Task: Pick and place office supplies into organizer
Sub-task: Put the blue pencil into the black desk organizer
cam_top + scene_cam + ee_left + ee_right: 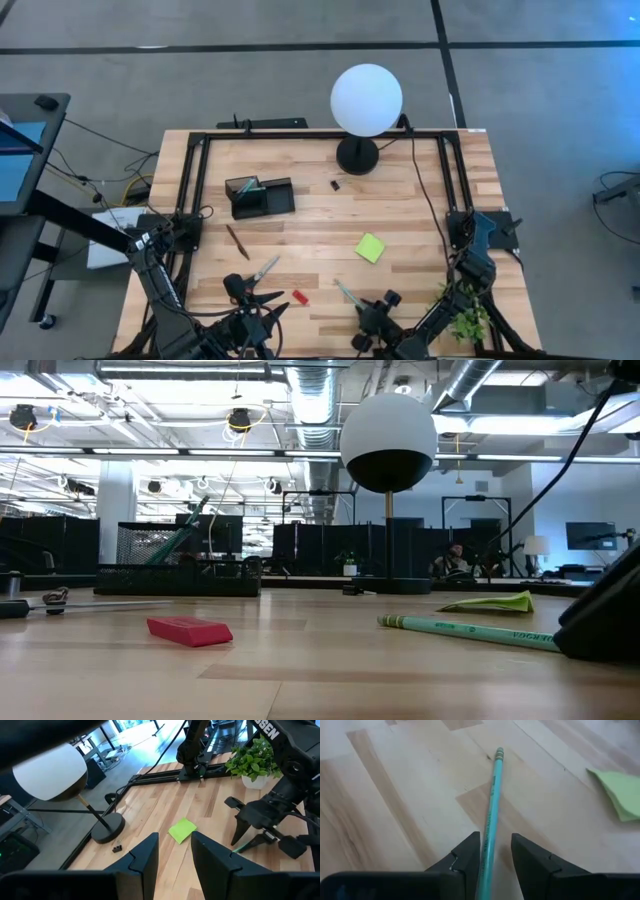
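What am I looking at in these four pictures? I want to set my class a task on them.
Two robot arms work at a wooden table. One picture looks straight down, one looks level across the tabletop, and two come from cameras on the wrists. On the table lie scissors, a brown pen, a red piece, a green pad, a small clip, a black organizer, a lamp and a plant. The right gripper has its fingers either side of a teal pencil, not clamped. The left gripper is open, holding nothing.
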